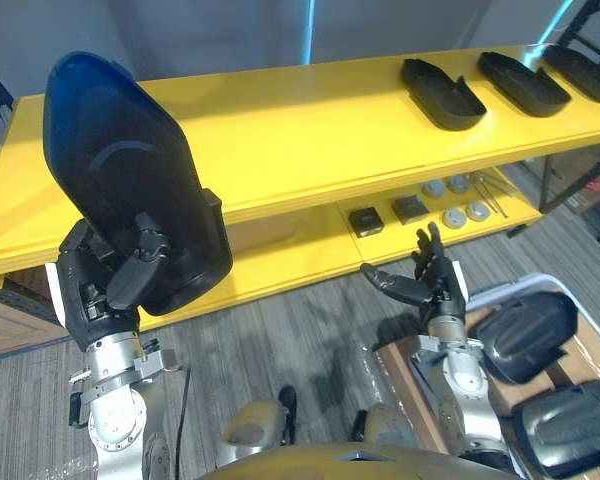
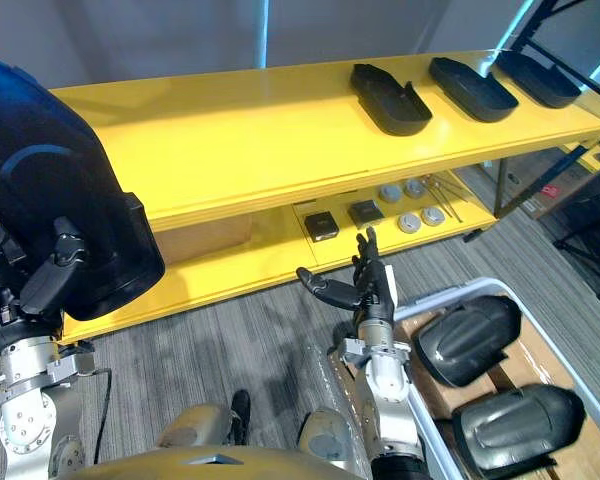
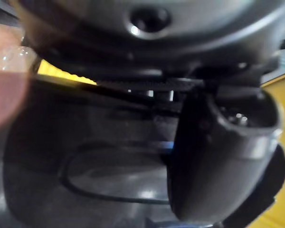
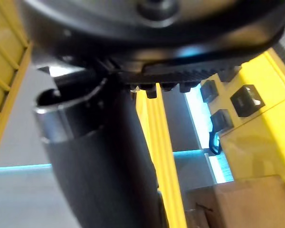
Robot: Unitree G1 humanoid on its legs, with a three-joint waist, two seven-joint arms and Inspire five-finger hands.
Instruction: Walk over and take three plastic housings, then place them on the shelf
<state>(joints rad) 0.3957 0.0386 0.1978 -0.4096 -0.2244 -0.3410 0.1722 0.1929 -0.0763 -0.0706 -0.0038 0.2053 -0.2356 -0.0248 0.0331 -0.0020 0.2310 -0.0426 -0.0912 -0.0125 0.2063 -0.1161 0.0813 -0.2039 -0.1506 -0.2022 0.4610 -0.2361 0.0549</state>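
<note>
Our left hand (image 1: 115, 280) clasps one black housing (image 1: 130, 170) upright; our right hand (image 1: 435, 282) hangs slack, empty — beside it the white-rimmed bin (image 2: 488, 283) holds two housings (image 2: 470, 340), the yellow shelf (image 1: 280, 140) three others (image 1: 442, 92).

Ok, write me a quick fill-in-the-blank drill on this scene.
1. The left robot hand grips one dark housing; the right robot hand holds ___.
2. ___ more housings lie on top of the yellow shelf.
3. Two spare housings sit in the bin beside the robot's ___ arm.
Missing words: nothing; three; right.
</note>
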